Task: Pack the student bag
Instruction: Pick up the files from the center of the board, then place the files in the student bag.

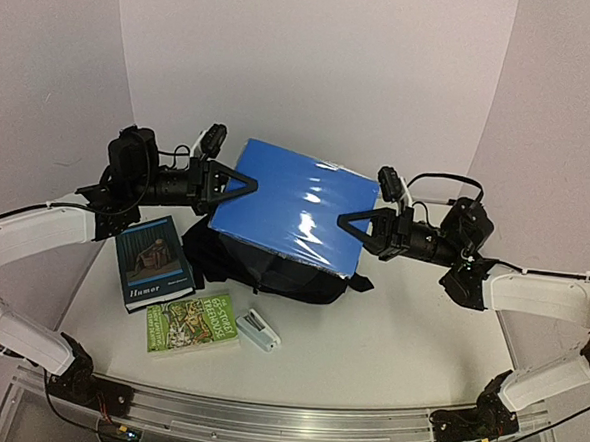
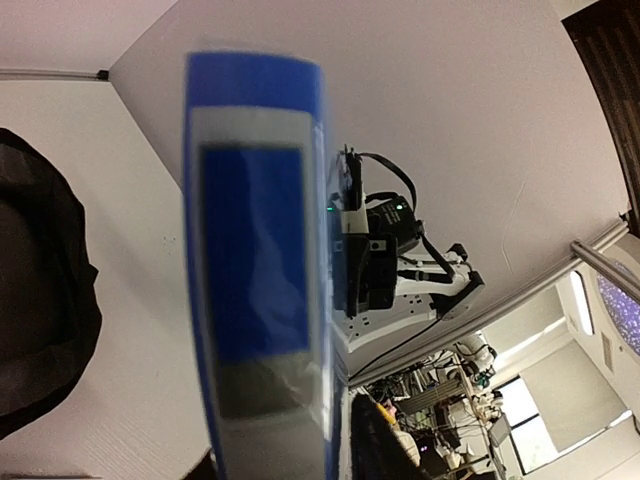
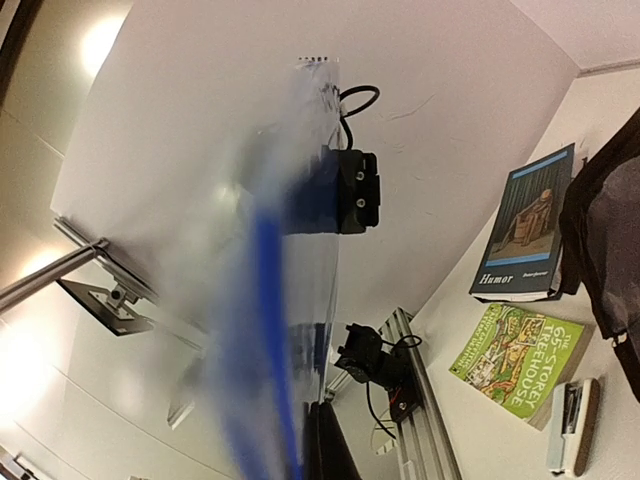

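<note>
blue book (image 1: pixel 292 196) was up in air, mid frame, tilted. right gripper (image 1: pixel 347 222) had fingers together, clamped on its right edge. left gripper (image 1: pixel 245 185) was at its left edge; clamped or loose, could not tell. student bag (image 1: pixel 272 272) lay on table (image 1: pixel 388 337), centre of top view, under book. humor book (image 1: pixel 152 262) and green book (image 1: pixel 191 322) sat lower left, beside bag.

The student bag (image 1: pixel 272 273) is a soft black fabric backpack, slumped low on the table (image 1: pixel 398 338) around its middle, closer to the far edge than the near one. From above only its near part shows: crumpled, lumpy cloth with a black strap end (image 1: pixel 359 282) poking toward the right edge. Whether its zip is open cannot be told.
</note>
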You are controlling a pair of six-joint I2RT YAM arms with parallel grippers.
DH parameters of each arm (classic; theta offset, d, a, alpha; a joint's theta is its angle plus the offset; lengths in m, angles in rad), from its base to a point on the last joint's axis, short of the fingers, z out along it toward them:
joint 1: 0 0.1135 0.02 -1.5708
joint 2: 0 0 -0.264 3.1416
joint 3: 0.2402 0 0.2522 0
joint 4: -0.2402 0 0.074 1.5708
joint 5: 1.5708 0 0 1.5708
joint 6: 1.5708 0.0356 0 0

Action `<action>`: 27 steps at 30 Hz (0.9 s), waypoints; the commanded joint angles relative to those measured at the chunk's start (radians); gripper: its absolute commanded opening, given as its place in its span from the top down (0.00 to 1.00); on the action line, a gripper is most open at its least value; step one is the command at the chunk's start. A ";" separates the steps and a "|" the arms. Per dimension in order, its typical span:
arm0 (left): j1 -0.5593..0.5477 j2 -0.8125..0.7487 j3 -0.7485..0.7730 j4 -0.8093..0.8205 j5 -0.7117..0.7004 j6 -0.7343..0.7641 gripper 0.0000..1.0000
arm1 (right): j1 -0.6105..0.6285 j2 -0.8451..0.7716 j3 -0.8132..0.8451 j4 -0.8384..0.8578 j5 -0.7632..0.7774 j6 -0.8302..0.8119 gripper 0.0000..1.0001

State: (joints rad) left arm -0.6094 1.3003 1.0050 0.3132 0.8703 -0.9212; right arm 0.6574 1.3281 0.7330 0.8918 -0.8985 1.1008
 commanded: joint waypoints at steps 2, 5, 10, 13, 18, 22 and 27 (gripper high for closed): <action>0.000 -0.032 0.062 -0.239 -0.099 0.131 0.49 | 0.004 0.002 0.021 0.081 0.092 0.010 1.00; 0.005 -0.028 0.115 -0.400 -0.155 0.198 0.29 | 0.001 0.000 0.022 0.047 0.138 -0.006 1.00; 0.063 -0.024 0.174 -0.609 -0.240 0.288 0.03 | -0.022 -0.033 0.071 -0.221 0.276 -0.108 1.00; 0.116 -0.011 0.160 -0.640 -0.261 0.305 0.00 | -0.040 -0.053 0.120 -0.465 0.392 -0.181 1.00; 0.199 0.048 0.052 -0.495 -0.209 0.210 0.00 | -0.147 -0.057 0.079 -0.540 0.366 -0.124 1.00; 0.240 0.109 -0.004 -0.390 -0.224 0.148 0.00 | -0.191 -0.059 0.035 -0.542 0.339 -0.104 1.00; 0.270 0.203 -0.021 -0.347 -0.277 0.105 0.00 | -0.217 -0.060 0.006 -0.544 0.325 -0.088 1.00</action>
State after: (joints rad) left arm -0.3610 1.4551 0.9927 -0.1409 0.6274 -0.7593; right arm 0.4508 1.3006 0.7516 0.3278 -0.5550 0.9989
